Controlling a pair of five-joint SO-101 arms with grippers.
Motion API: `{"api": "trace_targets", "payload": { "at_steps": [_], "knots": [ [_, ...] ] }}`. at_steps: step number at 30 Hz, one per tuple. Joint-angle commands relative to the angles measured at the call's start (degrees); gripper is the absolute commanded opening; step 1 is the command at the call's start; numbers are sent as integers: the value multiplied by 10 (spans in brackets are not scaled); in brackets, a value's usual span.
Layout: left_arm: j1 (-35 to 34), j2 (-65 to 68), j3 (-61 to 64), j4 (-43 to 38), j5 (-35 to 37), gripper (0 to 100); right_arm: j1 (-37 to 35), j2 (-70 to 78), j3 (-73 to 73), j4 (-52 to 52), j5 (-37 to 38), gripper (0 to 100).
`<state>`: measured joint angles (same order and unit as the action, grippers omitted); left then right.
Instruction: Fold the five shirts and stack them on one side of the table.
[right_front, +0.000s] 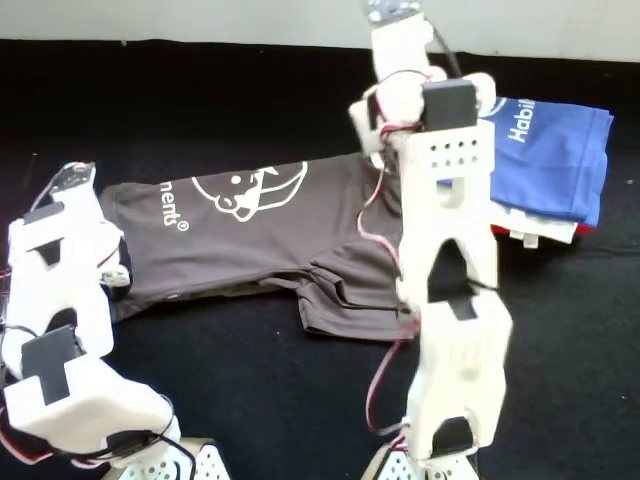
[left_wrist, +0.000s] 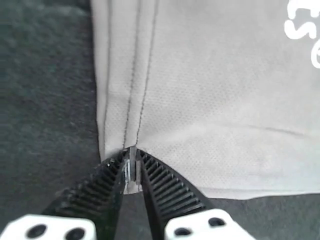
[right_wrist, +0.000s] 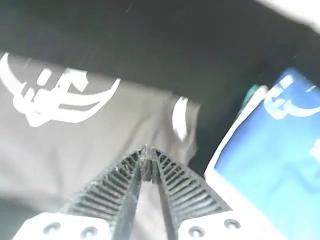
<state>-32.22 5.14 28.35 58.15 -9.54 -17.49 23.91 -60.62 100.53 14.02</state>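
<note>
Left claw (left_wrist: 131, 167), right claw (right_wrist: 146, 162) — tight on grey shirt (right_front: 262, 252)

Table (right_front: 250, 400): grey shirt (right_front: 250, 240), seemingly folded stack (right_front: 550, 160).

dark shirt (right_front: 250, 250) partly hidden behind right arm (right_front: 445, 160), stack (right_front: 535, 228) under blue shirt (right_front: 550, 150) mostly covered

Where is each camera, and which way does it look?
High view: fixed above the table, facing down on the grey shirt, the blue shirt, the left arm and right arm.
Left wrist view: on the left wrist, facing along the left gripper, shut on the grey shirt's hem.
Right wrist view: on the right wrist, facing past the shut right gripper to the grey shirt's print and blue shirt.
Shared: all show the grey shirt; high and right wrist views also the blue shirt.
</note>
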Motion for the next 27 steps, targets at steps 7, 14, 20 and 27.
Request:
{"api": "trace_targets", "payload": {
  "at_steps": [7,14,20,27],
  "knots": [
    [-4,-31,68,-103,-4,9,-100,-202,577,-99,6,18],
    [1,-30,85,-119,-2,9,-124,-201,724,-217,7,128],
    [16,-30,94,-128,32,9,-148,-200,744,-274,7,128],
    [16,-30,94,-128,33,9,-151,-166,743,-282,7,127]
  ]
}}
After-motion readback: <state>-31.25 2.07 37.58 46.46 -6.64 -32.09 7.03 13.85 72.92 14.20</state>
